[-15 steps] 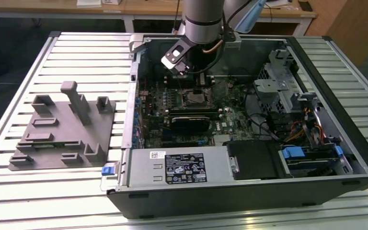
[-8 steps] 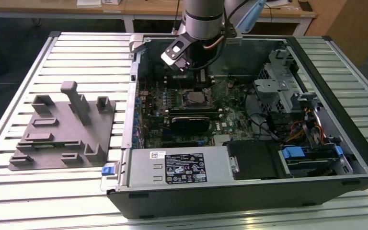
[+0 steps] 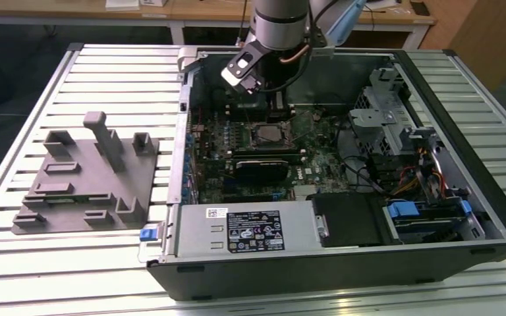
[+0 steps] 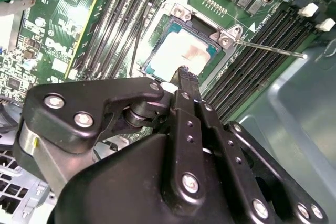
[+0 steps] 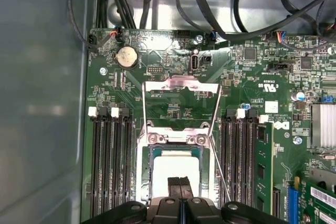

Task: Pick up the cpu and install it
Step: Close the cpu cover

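Observation:
The cpu [image 5: 176,167] [image 4: 178,51], a flat square chip with a silvery top, lies inside the socket frame [image 5: 176,139] on the green motherboard [image 3: 315,161]. My gripper [image 5: 180,181] [image 4: 182,71] hangs right over the chip's middle. Its two black fingers are pressed together, shut, with nothing seen between them. Whether the tips touch the chip I cannot tell. In the exterior view the gripper [image 3: 275,110] reaches down into the open computer case, just above the socket [image 3: 266,135].
The socket's metal load plate [image 5: 181,85] stands flipped open and its thin lever [image 5: 220,177] sticks out beside it. Memory slots [image 5: 110,161] flank the socket. Cables [image 5: 210,3] run along the case wall. A grey plastic tray [image 3: 86,184] with upright posts sits on the exterior view's left.

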Available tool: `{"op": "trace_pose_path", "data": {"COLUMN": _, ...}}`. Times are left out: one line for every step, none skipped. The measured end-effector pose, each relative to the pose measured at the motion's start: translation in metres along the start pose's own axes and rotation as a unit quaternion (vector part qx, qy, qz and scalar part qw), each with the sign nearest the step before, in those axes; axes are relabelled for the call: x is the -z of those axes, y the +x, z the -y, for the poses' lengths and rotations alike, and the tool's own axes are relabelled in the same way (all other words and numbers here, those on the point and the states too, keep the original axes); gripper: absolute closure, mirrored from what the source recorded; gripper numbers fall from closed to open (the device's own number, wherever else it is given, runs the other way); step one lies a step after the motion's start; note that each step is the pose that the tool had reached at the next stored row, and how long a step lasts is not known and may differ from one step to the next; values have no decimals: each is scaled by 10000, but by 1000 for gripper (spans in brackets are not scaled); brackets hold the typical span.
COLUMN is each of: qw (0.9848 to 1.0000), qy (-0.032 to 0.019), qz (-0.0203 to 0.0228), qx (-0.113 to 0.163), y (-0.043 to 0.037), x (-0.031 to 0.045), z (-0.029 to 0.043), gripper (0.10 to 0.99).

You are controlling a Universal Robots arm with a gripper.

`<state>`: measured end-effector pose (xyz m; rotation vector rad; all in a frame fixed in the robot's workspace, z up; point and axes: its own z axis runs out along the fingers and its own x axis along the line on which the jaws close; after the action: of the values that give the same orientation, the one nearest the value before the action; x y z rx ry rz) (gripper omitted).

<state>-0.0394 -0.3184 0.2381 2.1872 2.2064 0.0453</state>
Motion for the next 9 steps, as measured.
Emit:
{"op": "trace_pose_path", "data": {"qw": 10000, "qy": 0, "qz": 0, "qx": 0, "y": 0, "x": 12, "z": 0, "gripper": 980}}
{"op": "trace_pose_path", "data": {"qw": 10000, "qy": 0, "qz": 0, "qx": 0, "y": 0, "x": 23, "z": -1, "gripper": 980}}
{"op": "trace_pose_path", "data": {"qw": 10000, "qy": 0, "qz": 0, "qx": 0, "y": 0, "x": 29, "z": -1, "gripper": 980}}
{"op": "trace_pose_path", "data": {"qw": 10000, "qy": -1, "qz": -2, "qx": 0, "y": 0, "x": 28, "z": -1, "gripper": 980}}
{"op": "trace_pose_path", "data": {"qw": 10000, "qy": -1, "qz": -1, "qx": 0, "y": 0, "x": 31, "z": -1, "gripper": 980}}
{"op": "trace_pose_path", "data": {"qw": 10000, "qy": 0, "qz": -1, "qx": 0, "y": 0, "x": 33, "z": -1, "gripper": 980}}
{"op": "trace_pose_path", "data": {"qw": 10000, "qy": 0, "qz": -1, "qx": 0, "y": 0, "x": 34, "z": -2, "gripper": 980}}
{"op": "trace_pose_path", "data": {"qw": 10000, "qy": 0, "qz": -1, "qx": 0, "y": 0, "x": 34, "z": -2, "gripper": 980}}
{"op": "trace_pose_path", "data": {"qw": 10000, "qy": 0, "qz": -2, "qx": 0, "y": 0, "x": 34, "z": -2, "gripper": 980}}
